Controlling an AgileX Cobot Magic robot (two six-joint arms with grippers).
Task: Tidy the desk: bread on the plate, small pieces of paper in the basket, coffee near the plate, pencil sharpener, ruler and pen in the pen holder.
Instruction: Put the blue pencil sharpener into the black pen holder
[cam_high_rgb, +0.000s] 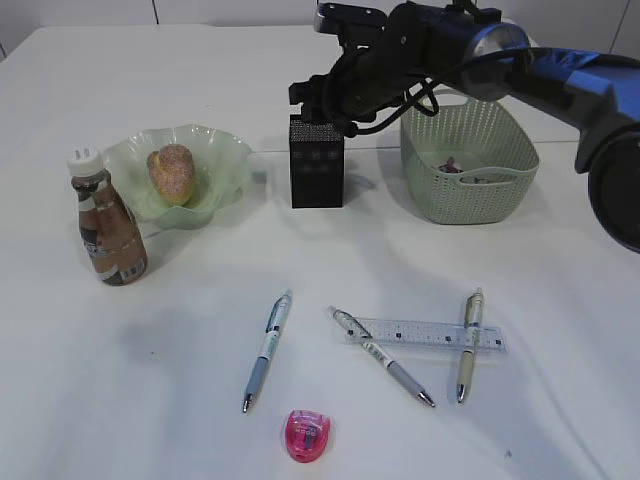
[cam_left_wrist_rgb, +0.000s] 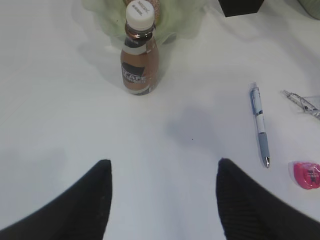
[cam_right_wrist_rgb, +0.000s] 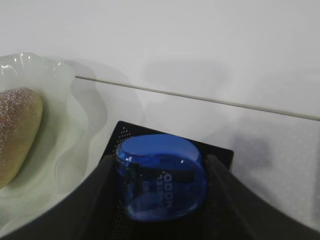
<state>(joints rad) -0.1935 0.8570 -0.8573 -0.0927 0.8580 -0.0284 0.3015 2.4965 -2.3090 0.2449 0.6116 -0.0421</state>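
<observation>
Two claws differ: the left claw (cam_left_wrist_rgb: 162, 200) hangs spread above bare bench (cam_left_wrist_rgb: 65, 115). Only the right wrist view shows the right claw (cam_right_wrist_rgb: 160, 192) clamping a blue sharpener (cam_right_wrist_rgb: 161, 177) over the pen holder (cam_right_wrist_rgb: 127, 137).

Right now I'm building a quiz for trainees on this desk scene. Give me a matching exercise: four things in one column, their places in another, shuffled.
Things:
1. bread
2. blue pencil sharpener
3. pink pencil sharpener
4. coffee bottle

Places:
A. standing on the desk beside the plate
B. between the right gripper's fingers, above the pen holder
C. on the plate
D. lying on the desk near the front edge

Pairs: 1-C, 2-B, 3-D, 4-A
</observation>
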